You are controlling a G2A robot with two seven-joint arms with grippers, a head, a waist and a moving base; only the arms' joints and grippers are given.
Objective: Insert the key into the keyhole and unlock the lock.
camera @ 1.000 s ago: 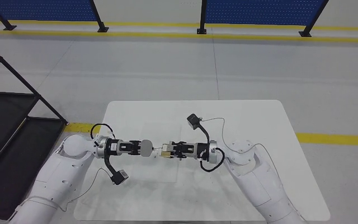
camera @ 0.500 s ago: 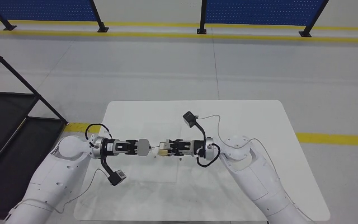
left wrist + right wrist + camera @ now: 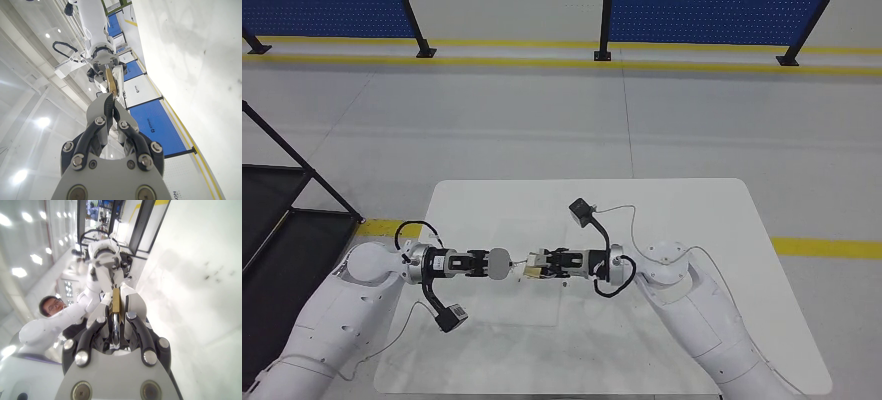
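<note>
**A:** From the top view, where does everything sit?

**B:** The two arms meet nose to nose over the middle of the white tabletop [image 3: 712, 215]. The left pincer [image 3: 514, 264] points straight at the right pincer [image 3: 543, 265]. The brass lock [image 3: 534, 266] is between them, in the right one's grip.

**A:** And the left wrist view?

**B:** The left pincer [image 3: 112, 100] is squeezed narrow. Its dark pads [image 3: 107, 106] nip the key [image 3: 112, 96], which is edge-on, a thin sliver. The key's tip touches the end face of the lock [image 3: 110, 80] at the keyhole. How far in it goes, I cannot tell.

**A:** The right wrist view?

**B:** The right pincer [image 3: 115, 297] clamps the lock [image 3: 115, 306] by its flat sides. The chrome shackle [image 3: 115, 328] points back toward the wrist. The left pincer sits just beyond the lock's far end, in line with it.
</note>
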